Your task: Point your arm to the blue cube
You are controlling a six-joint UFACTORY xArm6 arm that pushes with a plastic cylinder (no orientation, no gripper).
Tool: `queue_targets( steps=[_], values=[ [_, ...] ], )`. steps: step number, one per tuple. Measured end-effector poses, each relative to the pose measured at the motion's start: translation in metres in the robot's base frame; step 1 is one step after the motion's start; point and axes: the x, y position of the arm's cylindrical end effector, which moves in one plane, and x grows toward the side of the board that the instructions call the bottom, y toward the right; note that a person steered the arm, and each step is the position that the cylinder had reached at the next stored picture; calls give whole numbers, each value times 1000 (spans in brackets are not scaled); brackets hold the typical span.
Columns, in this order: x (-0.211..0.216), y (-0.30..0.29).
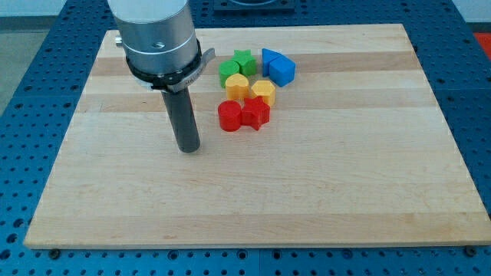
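The blue cube [281, 71] sits at the right end of a cluster of blocks near the board's top middle, touching a blue triangular block [269, 57] just above-left of it. My tip [189, 149] rests on the board well to the left of and below the cluster, apart from every block. The rod rises from it to the grey arm body at the view's top left.
In the cluster: a green star [244, 60], a green block [229, 72], a yellow heart-like block [237, 86], a yellow hexagon-like block [263, 91], a red cylinder [229, 116] and a red star [255, 113]. The wooden board [322, 184] lies on a blue perforated table.
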Motion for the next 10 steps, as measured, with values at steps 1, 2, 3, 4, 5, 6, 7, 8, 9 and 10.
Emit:
queue_targets(
  steps=[1, 2, 3, 4, 5, 6, 7, 8, 9, 10],
  values=[
    [18, 0],
    [47, 0],
    [76, 1],
    [78, 26],
    [63, 75],
    [38, 128],
    [15, 176],
    [-12, 215],
    [-51, 240],
    [-88, 242]
  ],
)
